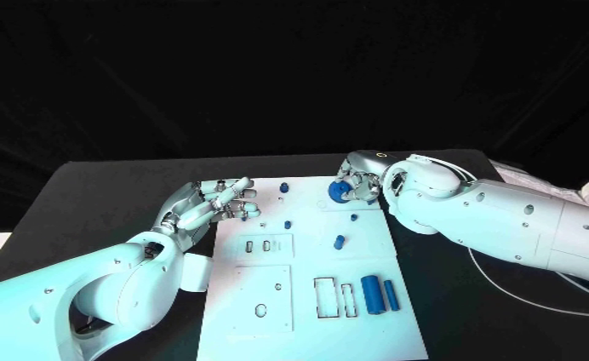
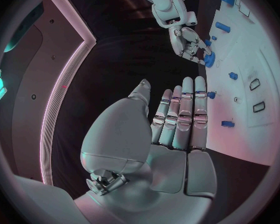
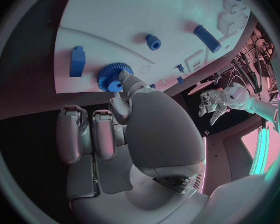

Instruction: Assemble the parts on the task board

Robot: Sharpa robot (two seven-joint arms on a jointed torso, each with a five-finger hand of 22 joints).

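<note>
The task board (image 1: 313,293) lies flat in the middle of the black worktop (image 1: 111,182). A blue gear (image 1: 338,191) sits at the board's far edge, and the right hand (image 1: 360,186) has its fingertips on the gear; whether they grip it or merely touch it cannot be told. The left hand (image 1: 221,202) hovers over the board's far left corner, fingers extended side by side, holding nothing. Two blue cylinders (image 1: 380,295) lie side by side near the board's near right edge, beside rectangular slots (image 1: 335,296). A short blue peg (image 1: 340,242) stands mid-board.
</note>
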